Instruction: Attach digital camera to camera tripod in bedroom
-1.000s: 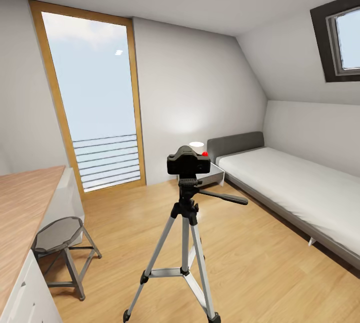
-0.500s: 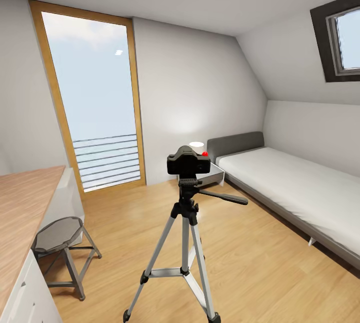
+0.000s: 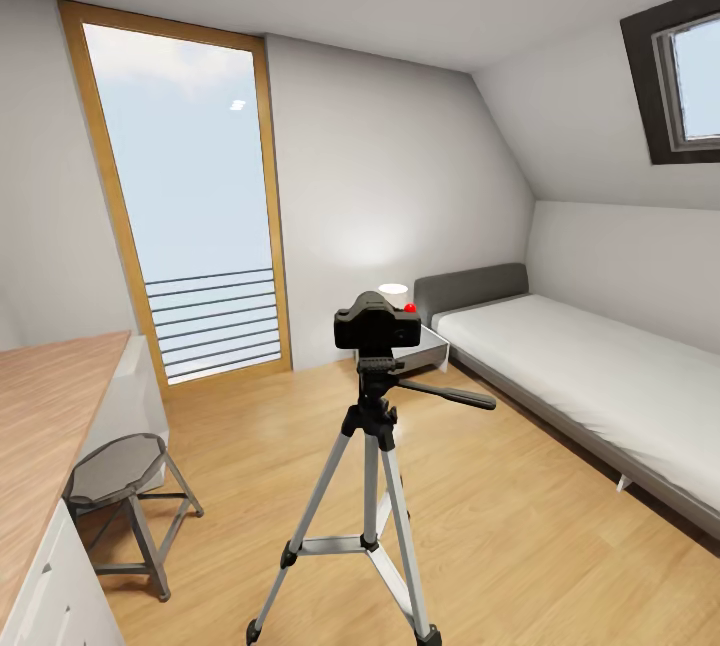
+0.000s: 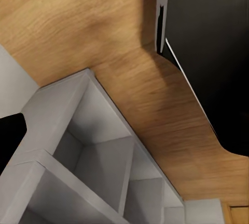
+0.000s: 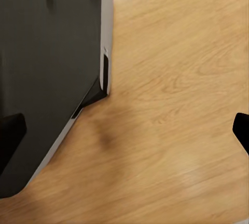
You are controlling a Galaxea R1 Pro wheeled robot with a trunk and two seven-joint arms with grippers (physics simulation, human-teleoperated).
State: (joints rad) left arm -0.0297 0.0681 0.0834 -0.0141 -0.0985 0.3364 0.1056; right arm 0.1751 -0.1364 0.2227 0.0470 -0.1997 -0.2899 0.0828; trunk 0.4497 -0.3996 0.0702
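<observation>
In the right wrist view the right gripper (image 5: 124, 128) shows two dark fingertips (image 5: 10, 130) at opposite edges of the picture, spread wide with nothing between them but wood floor (image 5: 176, 78); beside them sits the robot's own dark base (image 5: 46, 52). In the left wrist view just one dark fingertip (image 4: 11, 130) of the left gripper appears at the picture's edge, so I cannot tell how its jaws stand; beyond it lie a white cube shelf (image 4: 98, 146) and more floor. Both arms seem to hang low beside the body. From the head, the digital camera (image 3: 376, 323) sits on the head of the camera tripod (image 3: 370, 466), upright and level, red button (image 3: 410, 307) on top, with the pan handle (image 3: 445, 393) pointing toward the grey bed (image 3: 590, 376). A wood-topped desk (image 3: 45, 426) and a stool (image 3: 125, 496) stand to the left, and a tall window (image 3: 190, 206) is in the far wall. The task looks finished or nearly so, though whether the mount is locked cannot be judged. The risk now is the robot itself: the tripod stands close in front, and a forward roll or a rising arm could clip a leg or the handle and tip the whole thing. No brand, label or writing can be read anywhere.
</observation>
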